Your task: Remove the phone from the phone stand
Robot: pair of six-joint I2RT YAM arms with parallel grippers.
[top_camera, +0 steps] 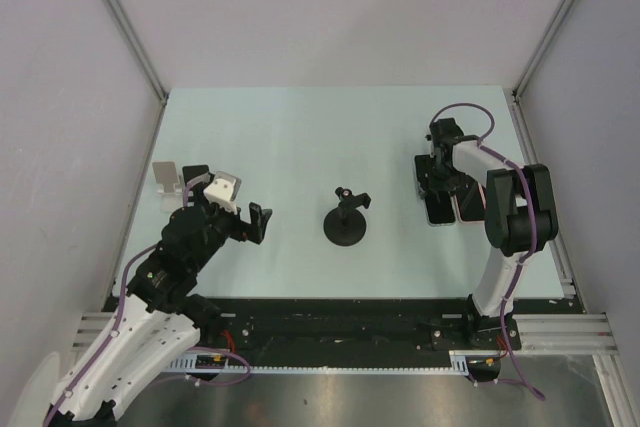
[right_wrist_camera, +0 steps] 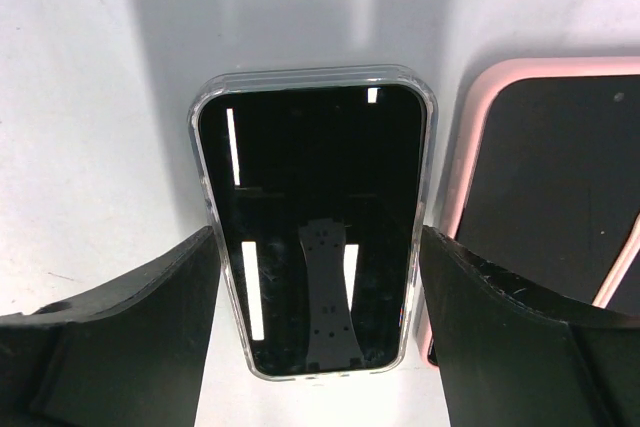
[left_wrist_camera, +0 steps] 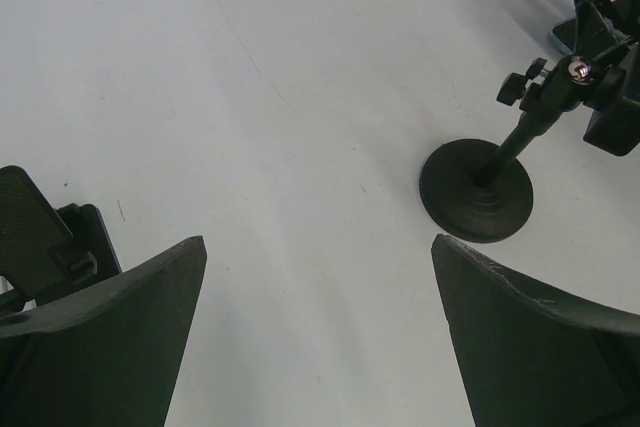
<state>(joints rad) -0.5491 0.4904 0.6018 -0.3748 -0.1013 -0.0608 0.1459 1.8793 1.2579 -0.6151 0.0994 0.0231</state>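
A phone (right_wrist_camera: 310,207) with a black screen and a clear case lies flat on the pale table, to the right of the middle (top_camera: 437,209). My right gripper (right_wrist_camera: 315,237) straddles it from above, one finger (right_wrist_camera: 150,317) against each long edge; in the top view the gripper (top_camera: 437,192) stands over it. The black phone stand (top_camera: 346,222), a round base with a short stem and clamp head, is at the table's middle with nothing on it and also shows in the left wrist view (left_wrist_camera: 477,187). My left gripper (left_wrist_camera: 318,257) hangs open over bare table (top_camera: 230,209), left of the stand.
A second phone in a pink case (right_wrist_camera: 540,177) lies right beside the clear-cased one (top_camera: 465,209). A small silver holder (top_camera: 165,179) is at the far left, with a dark holder (left_wrist_camera: 40,237) by my left finger. White walls close in the table.
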